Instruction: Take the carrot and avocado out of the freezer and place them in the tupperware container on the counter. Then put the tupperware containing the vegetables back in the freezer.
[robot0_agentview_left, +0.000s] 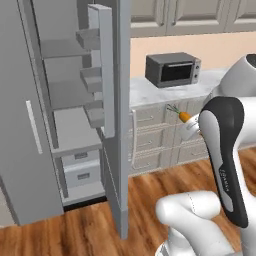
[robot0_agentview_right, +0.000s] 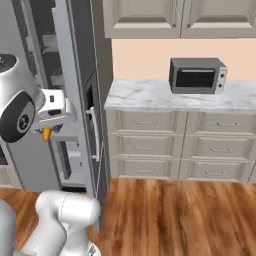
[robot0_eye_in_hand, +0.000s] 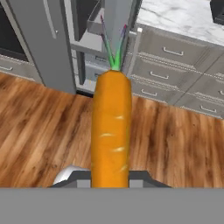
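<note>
- The freezer (robot0_agentview_left: 65, 125) stands at the left with its door (robot0_agentview_left: 114, 115) swung wide open, and the grey shelves inside are visible.
- The gripper (robot0_agentview_left: 192, 125) is closed on the carrot (robot0_eye_in_hand: 111, 131) and holds it in the air above the wooden floor (robot0_eye_in_hand: 43, 131), in front of the drawers (robot0_agentview_left: 150, 140).
- The marble counter (robot0_agentview_right: 150, 95) carries a microwave (robot0_agentview_right: 197, 75) further right.
</note>
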